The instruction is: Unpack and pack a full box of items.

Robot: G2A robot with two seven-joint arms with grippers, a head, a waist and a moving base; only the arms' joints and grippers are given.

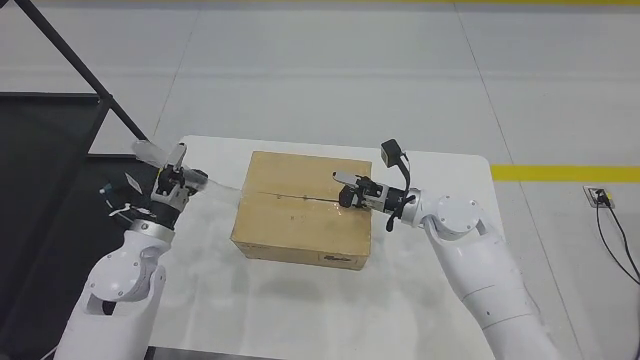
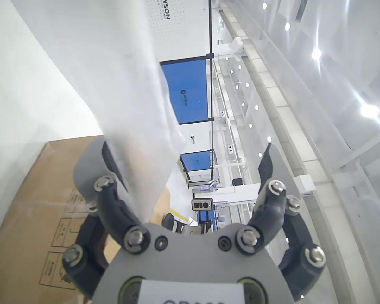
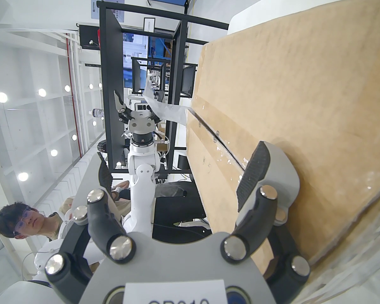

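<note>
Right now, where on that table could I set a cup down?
Best is the bare table between the cardboard box and the near edge. Left of the box is crowded by the left gripper and tape strip; the right gripper hovers over the box top.

The closed brown cardboard box point(image 1: 303, 210) is filling the middle of the white table point(image 1: 300, 300), blocking the straight way across. A clear strip of tape point(image 2: 136, 128) is stretching from its left edge to the left gripper point(image 1: 183, 168), crossing that gap. The right gripper point(image 1: 345, 187) is sitting low over the box's right top. Room is lying open along the table's near side.
</note>
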